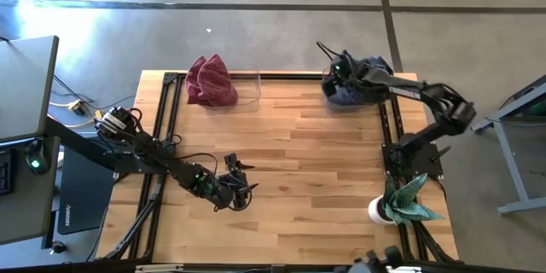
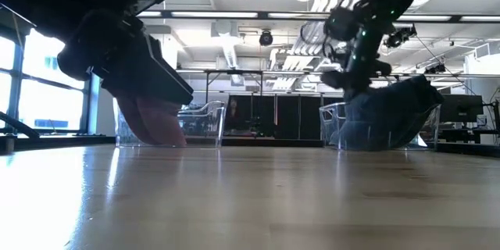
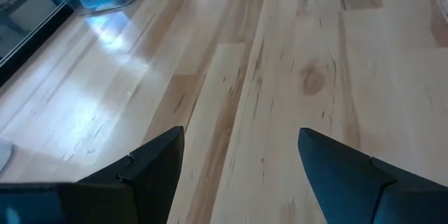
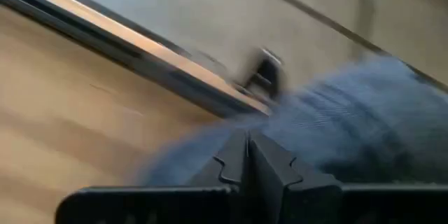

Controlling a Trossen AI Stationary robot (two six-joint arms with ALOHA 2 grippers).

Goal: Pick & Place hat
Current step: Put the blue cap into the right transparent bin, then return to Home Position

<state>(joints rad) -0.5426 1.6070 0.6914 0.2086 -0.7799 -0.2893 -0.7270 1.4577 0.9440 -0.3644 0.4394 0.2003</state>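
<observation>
Blue hat [image 1: 354, 90] sitting at table's far right corner, directly under right gripper [image 1: 341, 70], fingers pinched together at fabric. Left gripper [image 1: 235, 175] idling near front, spread wide, well apart.

The wooden table [image 1: 299, 171] carries a maroon hat [image 1: 211, 81], a blue hat [image 1: 354, 92] and seemingly a potted plant [image 1: 401, 203].

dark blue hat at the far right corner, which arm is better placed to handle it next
Right. The right gripper is already at the dark blue fabric hat, fingers closed together at the cloth in the right wrist view. The left gripper is open over bare wood near the table's front, far from that hat.
</observation>
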